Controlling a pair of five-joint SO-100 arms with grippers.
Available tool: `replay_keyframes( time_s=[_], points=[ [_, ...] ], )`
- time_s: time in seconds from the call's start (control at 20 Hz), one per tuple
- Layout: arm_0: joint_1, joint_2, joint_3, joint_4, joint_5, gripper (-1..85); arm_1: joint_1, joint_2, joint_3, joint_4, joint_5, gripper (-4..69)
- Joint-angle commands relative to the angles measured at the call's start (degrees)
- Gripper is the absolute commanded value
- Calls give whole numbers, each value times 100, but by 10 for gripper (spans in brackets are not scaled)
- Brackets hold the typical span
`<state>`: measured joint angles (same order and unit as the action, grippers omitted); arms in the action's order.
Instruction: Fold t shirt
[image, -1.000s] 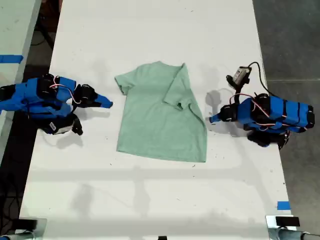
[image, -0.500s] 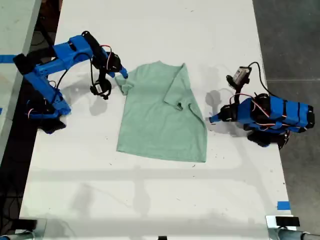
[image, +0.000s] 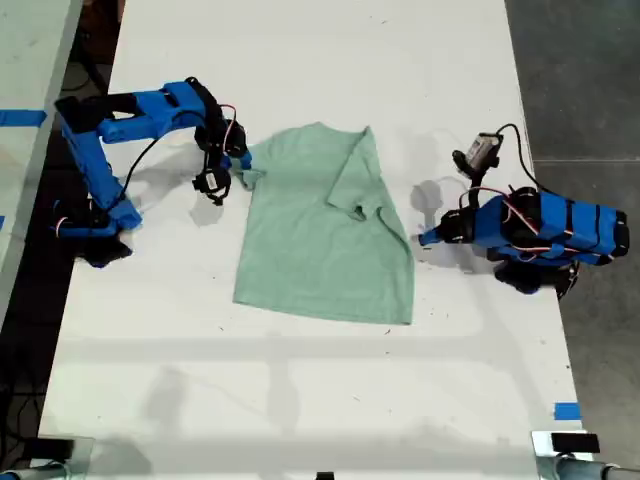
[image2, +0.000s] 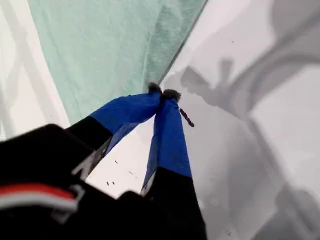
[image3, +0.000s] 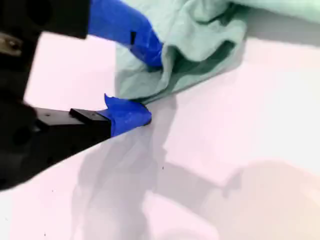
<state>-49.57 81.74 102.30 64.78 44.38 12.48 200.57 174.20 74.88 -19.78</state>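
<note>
A white table (image: 310, 60) stands over what looks like grey floor (image: 580, 70).

White table (image: 300, 60), carrying a partly folded t shirt (image: 320, 240) and blue tape (image: 567, 411) near one edge.

Both of my arms are built from glossy bright-blue plastic shells joined by black servo blocks, with thin red, white and black wires looping loosely between the joints. My first hand (image: 428, 238) (image2: 162, 92) has two long blue fingers that taper to small dark tips (image2: 171, 94), rising from a black housing that carries a red and white stripe (image2: 30, 197). A small grey camera on a black mount (image: 483, 150) sits by that arm, with a black cable curling off it. My second hand (image: 243, 165) (image3: 150, 87) has blue pointed fingers too, one bearing a small dark mark (image3: 132, 37), the other fixed to a flat black bracket (image3: 60, 132).
</note>
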Motion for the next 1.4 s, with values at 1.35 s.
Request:
replay_keyframes(
  time_s=[1.35],
  points=[
    [2795,9729,3331,-1274,-2470,-1,-62,53,255,-158,35,9]
  ],
)
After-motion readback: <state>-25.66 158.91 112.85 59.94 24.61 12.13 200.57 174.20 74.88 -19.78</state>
